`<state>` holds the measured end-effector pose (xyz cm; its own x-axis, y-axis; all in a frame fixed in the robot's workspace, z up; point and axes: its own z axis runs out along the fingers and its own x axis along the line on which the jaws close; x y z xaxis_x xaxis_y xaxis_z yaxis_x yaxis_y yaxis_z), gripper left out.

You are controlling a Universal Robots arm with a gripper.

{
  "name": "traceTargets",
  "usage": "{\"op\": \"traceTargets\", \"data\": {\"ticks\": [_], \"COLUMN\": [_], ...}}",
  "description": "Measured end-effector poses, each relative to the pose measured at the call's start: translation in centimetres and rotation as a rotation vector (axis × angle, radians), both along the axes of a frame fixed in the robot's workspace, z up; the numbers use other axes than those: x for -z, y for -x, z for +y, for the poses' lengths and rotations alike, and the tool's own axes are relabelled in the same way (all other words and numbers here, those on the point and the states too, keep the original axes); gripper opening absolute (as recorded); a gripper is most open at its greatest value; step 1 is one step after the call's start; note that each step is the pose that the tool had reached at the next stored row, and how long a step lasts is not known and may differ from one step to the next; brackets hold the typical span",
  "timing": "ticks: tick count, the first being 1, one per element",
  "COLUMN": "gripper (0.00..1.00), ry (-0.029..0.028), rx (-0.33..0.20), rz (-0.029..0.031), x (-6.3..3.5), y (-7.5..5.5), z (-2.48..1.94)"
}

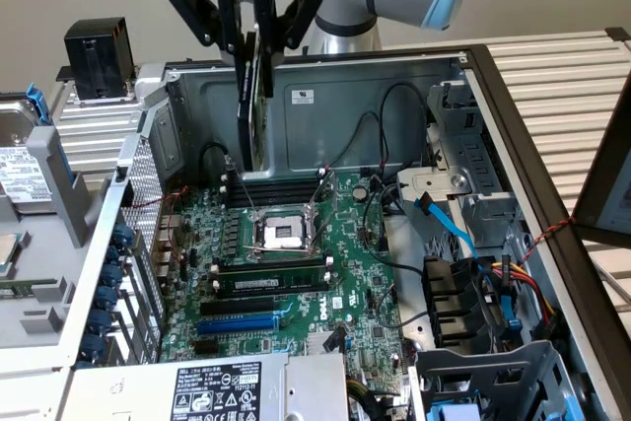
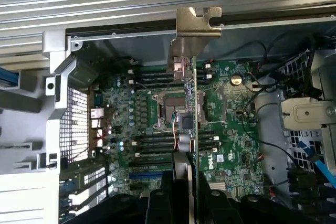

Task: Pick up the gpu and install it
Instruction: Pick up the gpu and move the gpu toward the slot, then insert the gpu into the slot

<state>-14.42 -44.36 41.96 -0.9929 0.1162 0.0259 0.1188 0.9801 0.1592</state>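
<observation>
The gpu [image 1: 252, 110] is being held edge-on and upright in the air, inside the open computer case [image 1: 394, 96], with the pick-up judged as done. The card is being clamped between the narrowed fingers of the gripper [image 1: 253, 51], which are being pressed against its two faces near its upper edge. In the wrist view the card's silver end bracket [image 2: 197, 24] is being pointed away from the camera, toward the case's far rim, while the thin green board is being shown in line with the CPU socket [image 2: 173, 109]. Below it, the motherboard [image 1: 296, 273] is being left untouched: the card appears to be hanging clear of the board, with no part of it seated in anything. In the exterior view the long blue slot [image 1: 237, 324] and the black slots beside it, near the power supply [image 1: 212, 386], are being shown bare, well apart from the card, and a memory stick [image 1: 271, 283] is lying across the board between them and the socket. The installation itself is therefore being counted as not yet done: lowering, lining up and seating all remain, as far as can be judged.
</observation>
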Motion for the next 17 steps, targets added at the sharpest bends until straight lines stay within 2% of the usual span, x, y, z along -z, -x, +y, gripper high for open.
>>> {"op": "traceTargets", "data": {"ticks": [6, 9, 17], "gripper": [0.28, 0.28, 0.28], "ry": [0.0006, 0.0005, 0.0005], "rx": [0.000, 0.000, 0.000], "rz": [0.0001, 0.0002, 0.0003], "x": [0.10, 0.15, 0.17], "y": [-2.6, -3.4, -3.5], "z": [0.15, 0.27, 0.27]}}
